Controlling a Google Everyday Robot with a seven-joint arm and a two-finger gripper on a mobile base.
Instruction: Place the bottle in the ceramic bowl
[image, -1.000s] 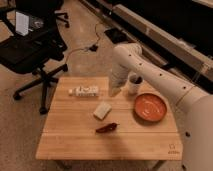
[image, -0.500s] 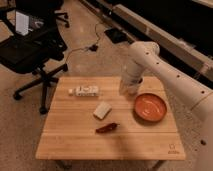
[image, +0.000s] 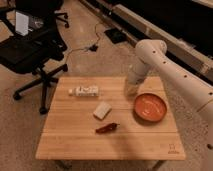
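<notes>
The bottle (image: 84, 91) is slim and whitish with dark label marks. It lies on its side at the back left of the wooden table (image: 75, 140). The ceramic bowl (image: 149, 107) is wide, shallow and orange-red, and sits at the right side of the table. My gripper (image: 131, 90) hangs at the end of the white arm (image: 165, 62), over the back of the table just left of the bowl. It is about a hand's length to the right of the bottle and holds nothing that I can see.
A plain white block (image: 102, 110) lies mid-table, with a dark red chili pepper (image: 107, 128) in front of it. A black office chair (image: 30, 50) stands to the back left. Cables and a dark box (image: 116, 34) lie on the floor behind.
The arm has swung slightly right, bringing the gripper from the table's middle back toward the bowl's back edge. The objects on the table have not moved.
</notes>
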